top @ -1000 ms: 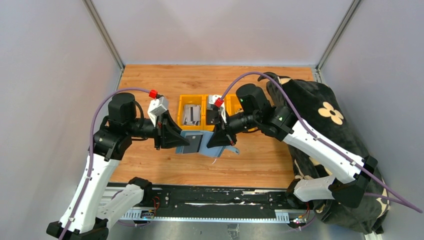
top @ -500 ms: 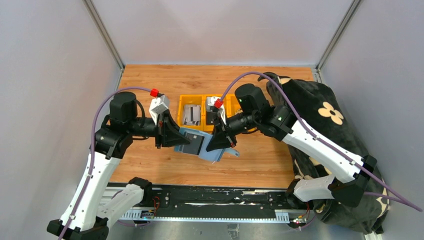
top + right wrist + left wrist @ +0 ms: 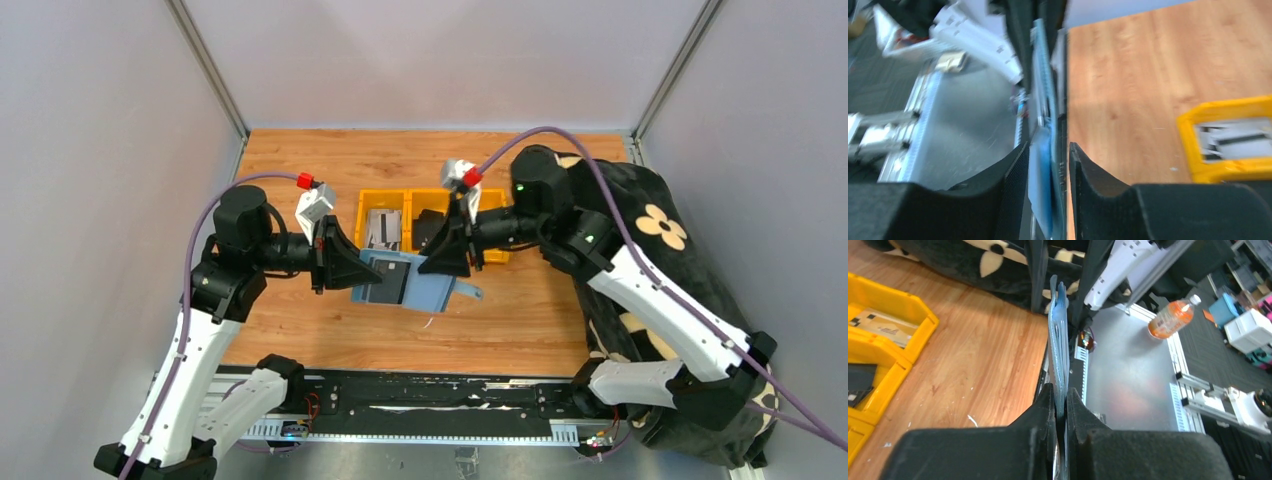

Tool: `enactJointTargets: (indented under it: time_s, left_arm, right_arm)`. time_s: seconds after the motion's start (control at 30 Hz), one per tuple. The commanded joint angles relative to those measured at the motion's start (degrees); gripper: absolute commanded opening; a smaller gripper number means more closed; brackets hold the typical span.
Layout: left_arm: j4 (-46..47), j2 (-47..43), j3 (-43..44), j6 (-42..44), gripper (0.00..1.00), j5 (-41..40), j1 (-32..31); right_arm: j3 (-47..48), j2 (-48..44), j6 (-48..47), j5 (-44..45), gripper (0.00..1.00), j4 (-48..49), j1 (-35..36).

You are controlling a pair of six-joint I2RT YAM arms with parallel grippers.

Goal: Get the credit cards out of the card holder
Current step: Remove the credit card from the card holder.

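Above the wooden table (image 3: 520, 320), the card holder (image 3: 428, 291) is held aloft, clamped by the left gripper (image 3: 1060, 390). The right gripper (image 3: 1048, 150) is seen with jaws apart around the other end. Cards (image 3: 381, 228) are already laid in the yellow bins (image 3: 385, 197), and a dark card (image 3: 392, 283) seemingly remains inside.

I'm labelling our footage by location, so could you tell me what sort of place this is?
Probably a robotics lab test cell: a left arm and right arm bolted at the near edge of a wood-grain table, grey panel walls enclosing it, and yellow plastic bins.
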Motion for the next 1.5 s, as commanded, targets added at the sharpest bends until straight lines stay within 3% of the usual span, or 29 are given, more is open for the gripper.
enactJointTargets:
  time_s: [0.0,0.13,0.27,0.37,0.93,1.13,1.3,1.43,1.47]
  left_arm:
    - [8.4,-0.8,-0.6,-8.1,0.00,-7.0,0.8]
    - [9.8,-1.1,-0.1,-11.4,0.00,-15.4,1.3]
    - [12.9,-1.5,-0.4,-15.8,0.00,-19.6,1.5]
    - [14.9,-1.7,-0.7,-17.7,0.00,-19.5,1.5]
    - [29.6,-2.4,-3.2,-31.6,0.00,-6.2,1.8]
    - [25.5,-2.4,-2.6,-27.7,0.00,-8.7,1.8]
    - [24.7,-2.4,-3.0,-26.9,0.04,-9.4,1.8]
    - [24.3,-2.5,-3.6,-26.2,0.06,-10.6,1.8]
    - [23.3,-2.6,-3.5,-25.2,0.05,-11.7,1.8]
  right_arm:
    - [-2.4,-6.4,11.6,8.8,0.39,10.3,-7.7]
    - [-6.6,-11.6,19.4,11.6,0.43,19.2,-9.4]
    - [-12.4,-11.0,32.3,3.3,0.44,34.4,-8.2]
    - [-15.6,-8.9,35.5,1.7,0.45,40.5,-5.6]
    - [-16.2,-1.3,37.1,2.0,0.44,45.3,-4.9]
    - [-17.3,1.0,47.1,-2.1,0.20,59.6,-4.6]
    - [-17.9,1.6,50.2,-2.0,0.01,64.2,-4.4]
    - [-19.6,2.3,54.0,-1.5,0.01,69.5,-4.4]
    - [-20.0,2.5,54.8,-1.7,0.06,71.1,-4.2]
